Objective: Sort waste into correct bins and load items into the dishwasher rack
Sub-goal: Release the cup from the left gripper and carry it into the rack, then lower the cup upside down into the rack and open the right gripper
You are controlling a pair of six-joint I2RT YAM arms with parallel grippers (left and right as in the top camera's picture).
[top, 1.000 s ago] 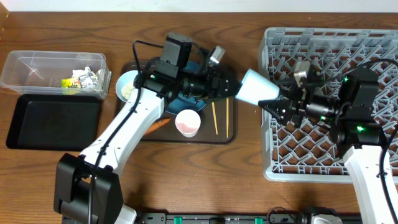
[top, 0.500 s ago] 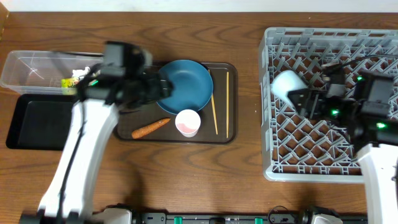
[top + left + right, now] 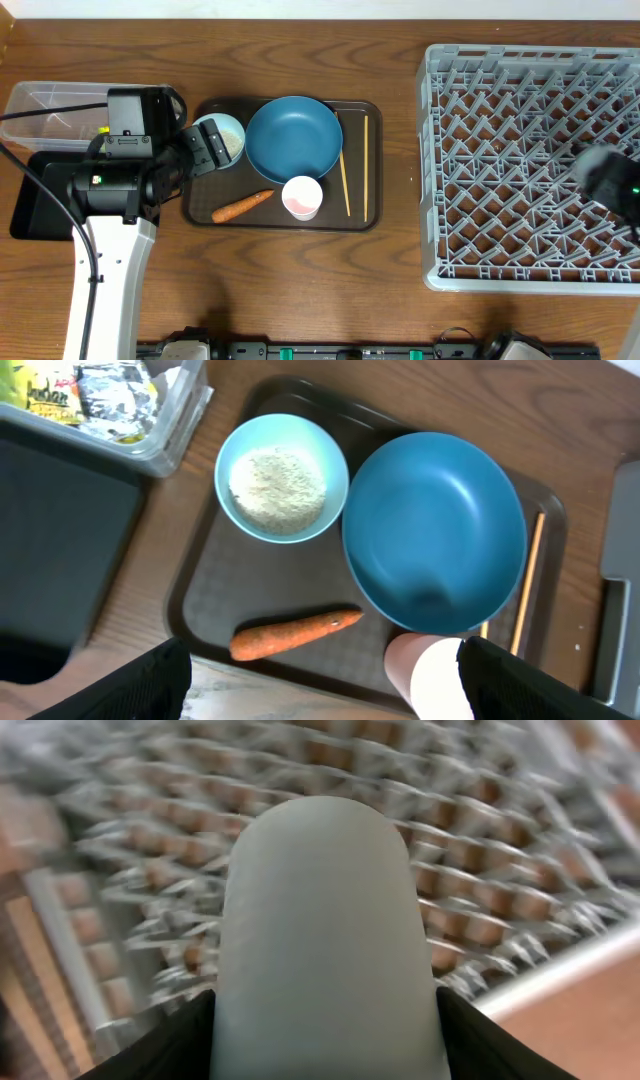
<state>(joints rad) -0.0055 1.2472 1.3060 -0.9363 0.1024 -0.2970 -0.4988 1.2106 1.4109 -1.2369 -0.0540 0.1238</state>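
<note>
Right gripper (image 3: 322, 1020) is clamping the light-blue cup (image 3: 320, 910): both dark fingers (image 3: 190, 1045) are pressing against its sides, and the cup's rounded end is filling the wrist view. Behind it the grey dishwasher rack (image 3: 520, 870) is showing only as a blur of pegs. From overhead that arm is just a dark smear over the rack's right edge.

Over to the left gripper (image 3: 325, 660): its jaws are standing wide apart and gripping nothing. It is hovering above the left end of the dark brown serving tray (image 3: 205, 595).

Below it the orange carrot (image 3: 295, 634) is lying on the tray's near side. Beyond it the small pale-blue bowl (image 3: 282, 478) is holding the white rice (image 3: 277, 488). The large dark-blue bowl (image 3: 435, 530) is sitting just right of it, rims all but touching. The pinkish-white cup (image 3: 428, 675) is standing upright nearer than the big bowl. The two chopsticks (image 3: 355, 178) are lying lengthwise along the tray's right side.

Left of the tray, the clear tub (image 3: 180, 430) is holding the yellow-green wrapper (image 3: 45, 395) and the crumpled silver foil (image 3: 120, 390). Dark lettering is showing on the wrapper, but it is cut off and I cannot read it with any certainty. The black tray (image 3: 60, 530) is lying just nearer than the tub.
</note>
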